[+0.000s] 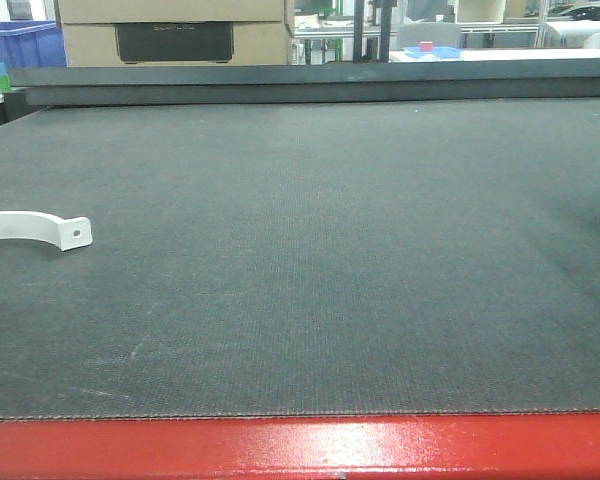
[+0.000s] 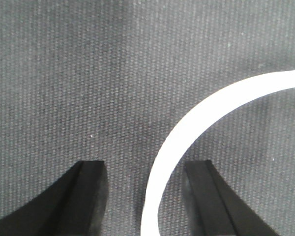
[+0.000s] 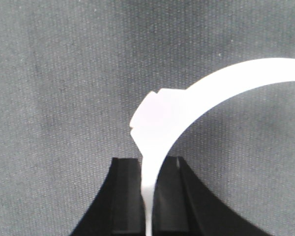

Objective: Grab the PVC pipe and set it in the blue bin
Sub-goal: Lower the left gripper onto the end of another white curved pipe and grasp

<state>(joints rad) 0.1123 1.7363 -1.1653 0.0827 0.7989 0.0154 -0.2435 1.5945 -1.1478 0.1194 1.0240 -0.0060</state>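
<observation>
The right end effector [image 3: 148, 162] is clenched on a PVC pipe [image 3: 162, 113]. Its two black pads pinch the strap's thin edge, and the white arc rises ahead of the fingertips and sweeps off to the right above the dark woven tabletop [image 3: 49, 73].

The left end effector [image 2: 143, 167] is released, its fingers spread wide. A second white strap [image 2: 187, 128] lies on the tabletop, curving from ahead and to the right down between the fingers, closer to the right one.

The front view shows an arched white strap [image 1: 30, 226] with a holed tab [image 1: 76, 234]. I cannot tell whether it is that second one.
</observation>
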